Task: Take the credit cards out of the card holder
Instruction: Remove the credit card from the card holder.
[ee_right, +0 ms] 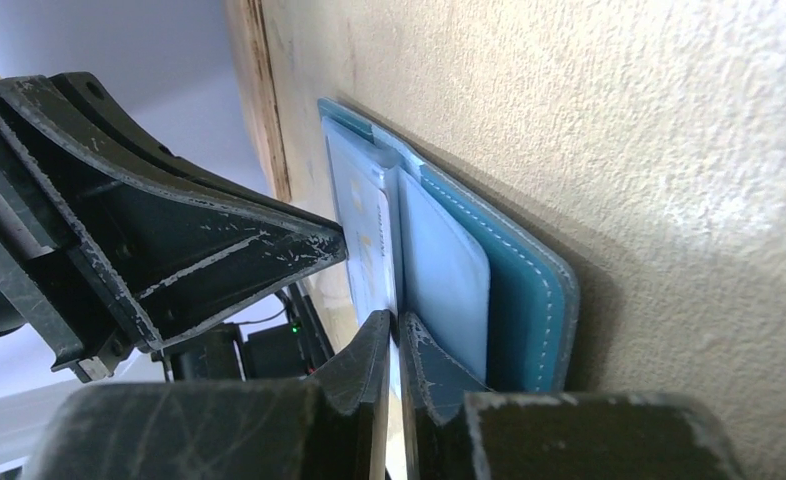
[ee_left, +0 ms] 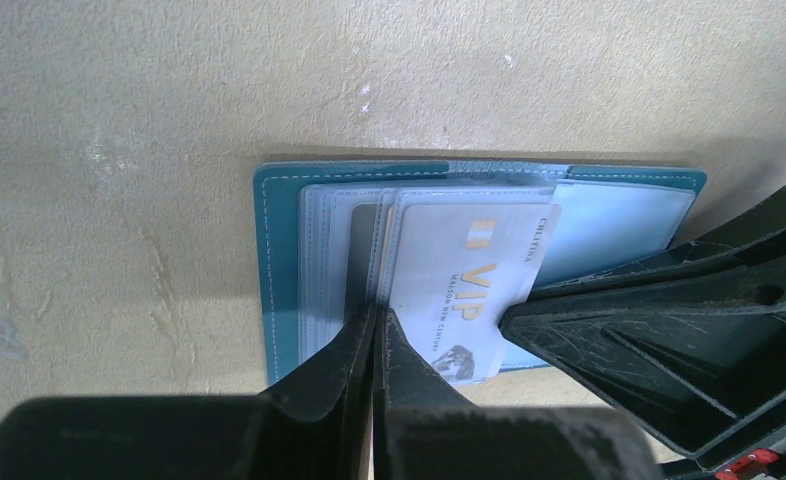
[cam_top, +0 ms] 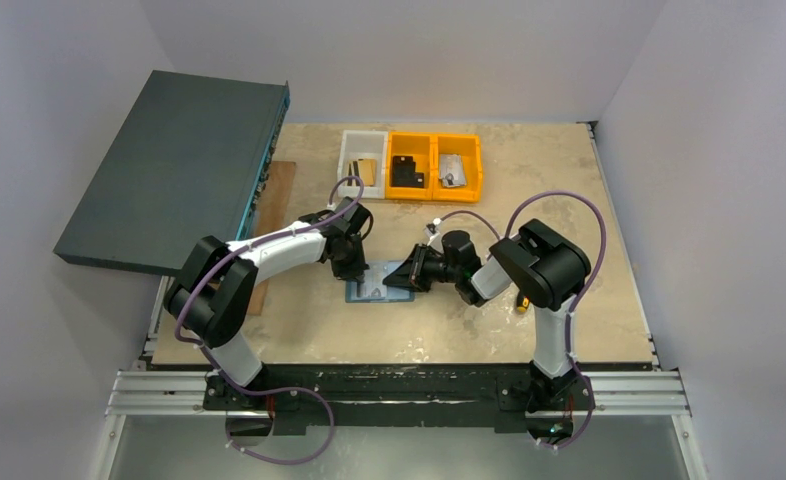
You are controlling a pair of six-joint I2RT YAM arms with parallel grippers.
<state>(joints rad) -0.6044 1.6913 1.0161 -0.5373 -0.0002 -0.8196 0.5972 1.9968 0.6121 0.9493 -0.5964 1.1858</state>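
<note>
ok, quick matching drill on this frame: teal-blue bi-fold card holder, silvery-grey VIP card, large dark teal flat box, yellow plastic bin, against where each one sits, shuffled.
Things
1. teal-blue bi-fold card holder
2. silvery-grey VIP card
3. large dark teal flat box
4. yellow plastic bin

Places
A. at the far edge of the table, beside a white bin
B. skewed across clear pockets
C. lying open, mid-table
D. overhanging the table's left side, far corner

Pairs: 1-C, 2-B, 3-D, 4-A
</note>
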